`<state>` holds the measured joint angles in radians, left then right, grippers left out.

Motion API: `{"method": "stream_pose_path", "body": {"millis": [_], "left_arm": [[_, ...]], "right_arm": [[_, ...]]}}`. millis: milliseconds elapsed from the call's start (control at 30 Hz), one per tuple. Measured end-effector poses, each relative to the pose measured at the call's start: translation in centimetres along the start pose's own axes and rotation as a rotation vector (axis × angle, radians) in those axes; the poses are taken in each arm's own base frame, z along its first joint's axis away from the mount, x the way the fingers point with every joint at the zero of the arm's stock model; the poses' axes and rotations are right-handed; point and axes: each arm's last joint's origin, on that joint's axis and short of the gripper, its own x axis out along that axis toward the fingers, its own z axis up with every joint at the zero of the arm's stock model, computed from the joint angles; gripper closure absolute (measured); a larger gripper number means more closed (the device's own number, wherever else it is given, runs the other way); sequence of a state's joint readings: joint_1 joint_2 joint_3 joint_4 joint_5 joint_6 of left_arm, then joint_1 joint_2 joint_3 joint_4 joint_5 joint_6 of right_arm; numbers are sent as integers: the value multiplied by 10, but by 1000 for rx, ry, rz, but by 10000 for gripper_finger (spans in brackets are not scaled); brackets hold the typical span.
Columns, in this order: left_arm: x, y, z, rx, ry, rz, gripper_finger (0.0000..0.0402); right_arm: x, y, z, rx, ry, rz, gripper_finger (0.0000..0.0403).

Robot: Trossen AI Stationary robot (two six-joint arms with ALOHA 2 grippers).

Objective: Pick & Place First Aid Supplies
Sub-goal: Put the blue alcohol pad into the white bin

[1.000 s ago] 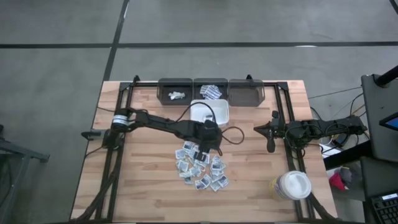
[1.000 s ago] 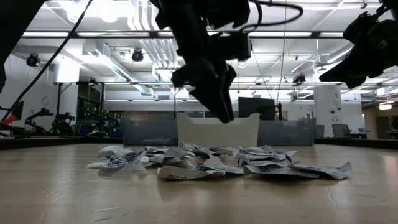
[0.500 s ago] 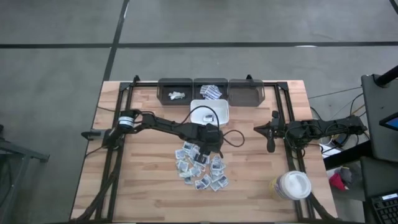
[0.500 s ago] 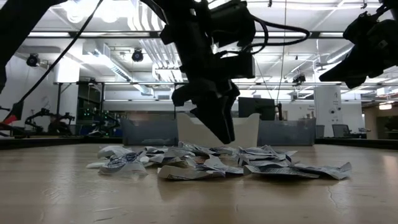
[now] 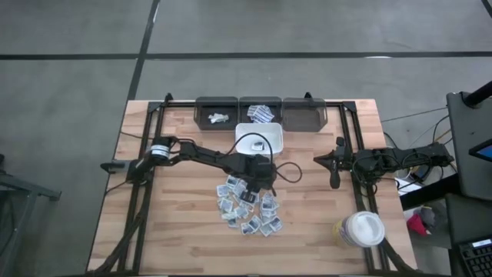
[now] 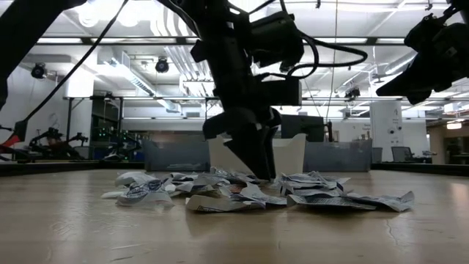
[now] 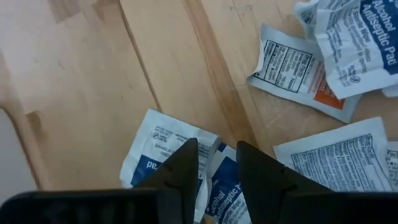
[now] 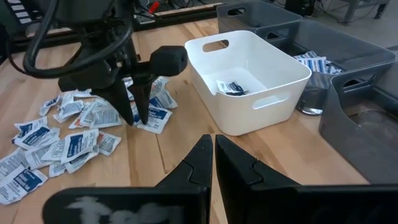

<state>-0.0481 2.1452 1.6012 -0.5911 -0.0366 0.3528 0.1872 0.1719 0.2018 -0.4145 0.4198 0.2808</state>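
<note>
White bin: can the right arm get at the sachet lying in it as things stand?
Probably yes. The white bin is open-topped, and nothing stands between the shut right gripper and the sachet. The left gripper works at the pile, off to the side.

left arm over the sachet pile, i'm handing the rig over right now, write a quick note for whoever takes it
Left pincer: open, tips down at the pile's edge nearest the white bin, straddling a sachet, nothing held yet.
Right pincer: shut, empty, waiting at the table's right side.
Done: one sachet lies in the white bin; a few more are in the dark middle bin.
Left: the pile of sachets on the table, nearly all of it.
</note>
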Motion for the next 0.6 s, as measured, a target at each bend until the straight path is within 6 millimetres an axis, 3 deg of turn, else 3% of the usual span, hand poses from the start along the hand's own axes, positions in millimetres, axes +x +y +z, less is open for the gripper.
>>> {"method": "stream_pose_path", "body": {"millis": [233, 600], "left_arm": [[-1, 2, 0, -29, -9, -16, 311], [-2, 1, 1, -46, -23, -48, 397]], "right_arm": [[0, 0, 0, 0, 0, 0, 385], [0, 0, 0, 0, 0, 0, 385]]}}
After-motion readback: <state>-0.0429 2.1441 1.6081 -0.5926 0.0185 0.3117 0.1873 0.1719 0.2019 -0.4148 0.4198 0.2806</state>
